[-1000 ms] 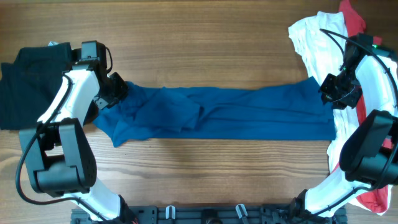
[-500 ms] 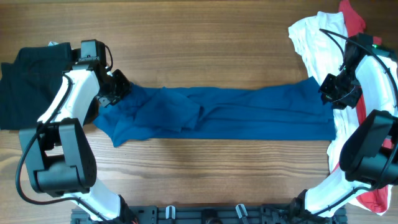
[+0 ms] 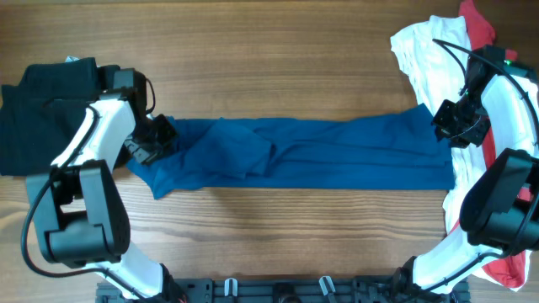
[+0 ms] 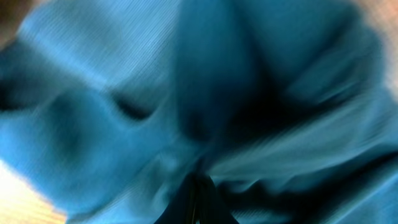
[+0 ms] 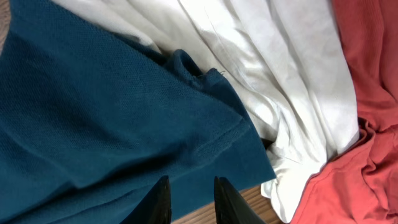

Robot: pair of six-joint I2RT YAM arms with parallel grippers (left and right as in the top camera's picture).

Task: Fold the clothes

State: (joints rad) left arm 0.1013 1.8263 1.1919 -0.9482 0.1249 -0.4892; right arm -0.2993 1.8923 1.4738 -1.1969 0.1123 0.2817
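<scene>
A royal-blue shirt lies stretched in a long band across the middle of the table. My left gripper is at the shirt's left end. In the left wrist view its fingers meet with blurred blue shirt bunched around them, so it is shut on the cloth. My right gripper sits over the shirt's right end. Its two dark fingers stand apart above the flat blue shirt near its hem, gripping nothing.
A black garment lies at the far left under the left arm. A white garment and a red one are piled at the right edge, next to the shirt's hem; white garment, red garment. Bare wood runs along front and back.
My left gripper has closed and shifted a little toward the table's front at the shirt's left end. The right arm and the other garments have not moved.
</scene>
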